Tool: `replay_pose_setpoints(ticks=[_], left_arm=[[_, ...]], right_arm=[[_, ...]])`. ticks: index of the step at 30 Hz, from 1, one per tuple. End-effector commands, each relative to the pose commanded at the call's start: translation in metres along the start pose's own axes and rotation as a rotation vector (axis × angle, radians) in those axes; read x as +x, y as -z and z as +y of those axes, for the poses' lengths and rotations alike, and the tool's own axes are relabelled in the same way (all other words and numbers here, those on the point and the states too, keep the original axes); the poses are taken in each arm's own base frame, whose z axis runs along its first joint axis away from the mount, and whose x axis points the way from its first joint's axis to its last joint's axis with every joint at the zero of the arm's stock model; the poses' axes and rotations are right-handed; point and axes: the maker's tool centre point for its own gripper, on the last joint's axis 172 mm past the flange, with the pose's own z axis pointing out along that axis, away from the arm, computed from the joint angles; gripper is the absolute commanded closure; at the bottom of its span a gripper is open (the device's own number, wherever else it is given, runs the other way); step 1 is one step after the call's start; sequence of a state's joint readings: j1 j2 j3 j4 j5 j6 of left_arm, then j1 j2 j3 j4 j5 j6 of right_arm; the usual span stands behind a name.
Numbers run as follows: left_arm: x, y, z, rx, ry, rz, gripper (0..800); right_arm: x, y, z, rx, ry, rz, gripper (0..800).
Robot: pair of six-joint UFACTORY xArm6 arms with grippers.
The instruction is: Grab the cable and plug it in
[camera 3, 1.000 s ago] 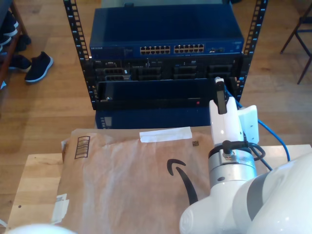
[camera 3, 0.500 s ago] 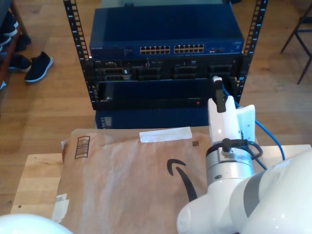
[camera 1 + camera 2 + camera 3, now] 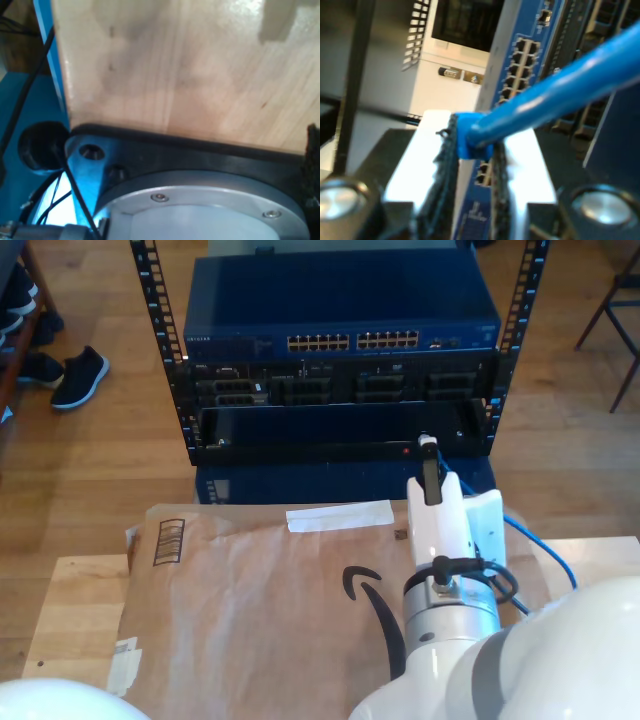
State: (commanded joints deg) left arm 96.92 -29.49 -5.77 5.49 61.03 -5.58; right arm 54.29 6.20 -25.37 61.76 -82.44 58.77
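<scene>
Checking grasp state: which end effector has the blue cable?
My second end effector: its pads pinch the blue cable near the switch. My first end effector's camera faces bare wooden tabletop.

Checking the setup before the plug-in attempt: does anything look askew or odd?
Mostly fine. The blue cable is clamped between the fingers of my second end effector in front of the switch. One oddity: the brown paper covering the table is wrinkled, with tape at its edges.

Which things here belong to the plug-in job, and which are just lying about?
Job:
- blue cable, pinched in my second gripper
- blue network switch with its rows of ports, in the rack

Lying about:
- brown paper mailer on the table
- shoes on the floor
- chair
</scene>
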Motion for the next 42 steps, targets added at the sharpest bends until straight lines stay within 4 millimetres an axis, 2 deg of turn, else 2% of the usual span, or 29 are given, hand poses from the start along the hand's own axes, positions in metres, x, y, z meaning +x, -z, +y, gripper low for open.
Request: replay_pose_setpoints(ticks=[6,10,12,20,23,30,33,37,42], left_arm=[[0.0,0.0,0.0,0.0,0.0,0.002,0],[0.0,0.0,0.0,0.0,0.0,0.0,0],[0.0,0.0,0.0,0.0,0.0,0.0,0],[0.0,0.0,0.0,0.0,0.0,0.0,0],[0.0,0.0,0.0,0.0,0.0,0.0,0],[0.0,0.0,0.0,0.0,0.0,0.0,0],[0.0,0.0,0.0,0.0,0.0,0.0,0],[0.0,0.0,0.0,0.0,0.0,0.0,0],[0.0,0.0,0.0,0.0,0.0,0.0,0]], right_arm=[[0.01,-0.002,-0.005,0.017,-0.06,0.031,800],[0.029,-0.001,0.009,-0.033,-0.073,0.102,800],[0.036,-0.007,0.007,-0.034,-0.087,0.128,800],[0.052,-0.02,0.032,-0.11,-0.088,0.155,800],[0.051,-0.016,0.023,-0.104,-0.113,0.136,800],[0.039,-0.012,0.036,-0.124,-0.051,0.105,798],[0.034,-0.015,0.034,-0.121,-0.06,0.105,796],[0.018,-0.02,0.059,-0.209,-0.061,0.049,796],[0.011,-0.014,0.065,-0.22,-0.051,0.021,793]])
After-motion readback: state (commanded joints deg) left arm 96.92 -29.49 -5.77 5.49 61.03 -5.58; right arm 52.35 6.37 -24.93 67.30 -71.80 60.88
